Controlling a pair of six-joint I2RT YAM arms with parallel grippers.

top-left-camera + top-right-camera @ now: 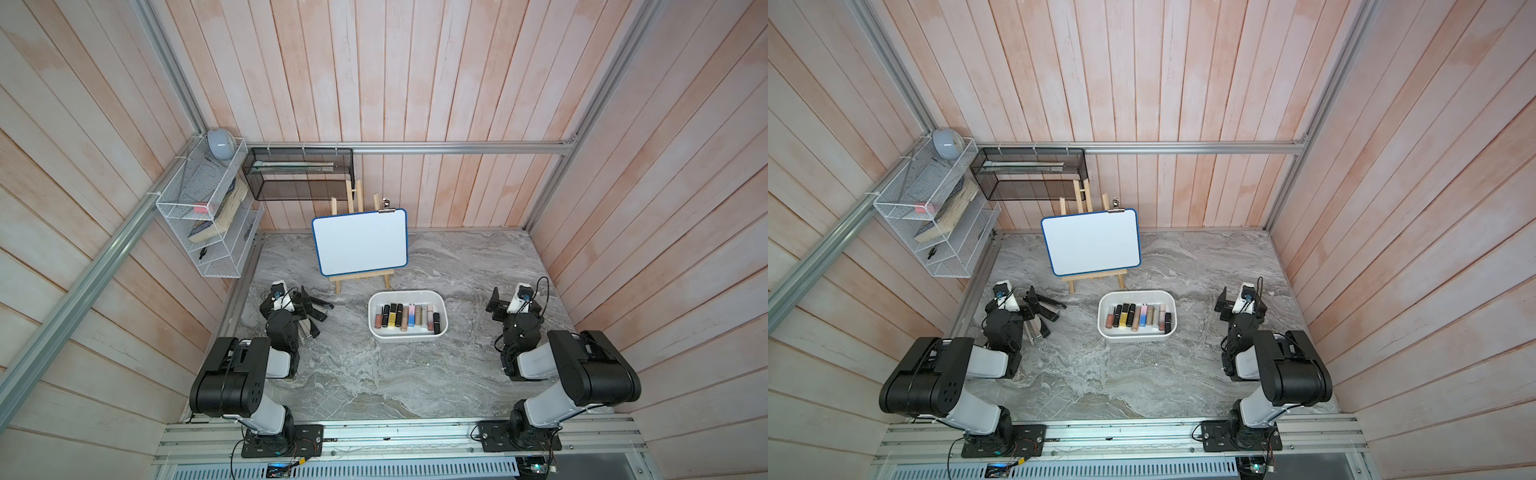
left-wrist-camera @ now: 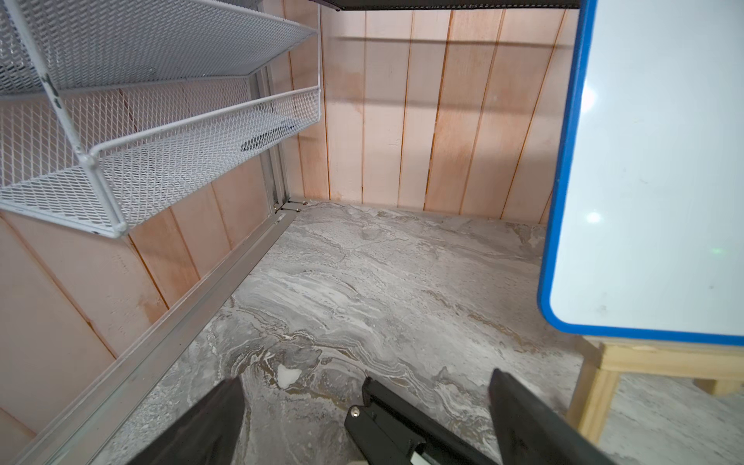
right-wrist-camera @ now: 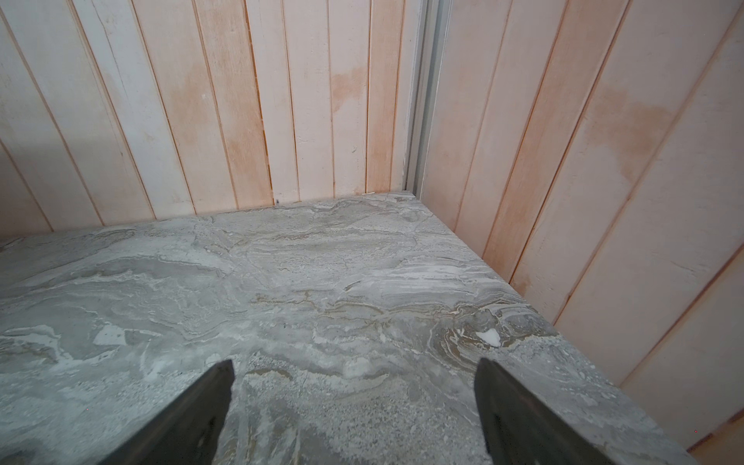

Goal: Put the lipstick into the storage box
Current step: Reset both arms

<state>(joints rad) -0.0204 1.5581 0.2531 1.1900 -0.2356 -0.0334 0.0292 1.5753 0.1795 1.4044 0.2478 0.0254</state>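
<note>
Our right claw stands wide open and empty above the grey marbled tabletop. Our left claw is spread just as wide and grips nothing. A black hinged piece shows between its fingers, and we cannot tell whether they touch. In both top views the shallow white plastic storage box sits mid-frame, with a row of coloured lipstick tubes lying inside.

The box sits mid-worktop, lipsticks side by side in it. Behind it an easel bears a whiteboard. The left gripper is left of the box and the right gripper right of it, both well apart. A rack hangs on the left wall, a basket on the back wall.
</note>
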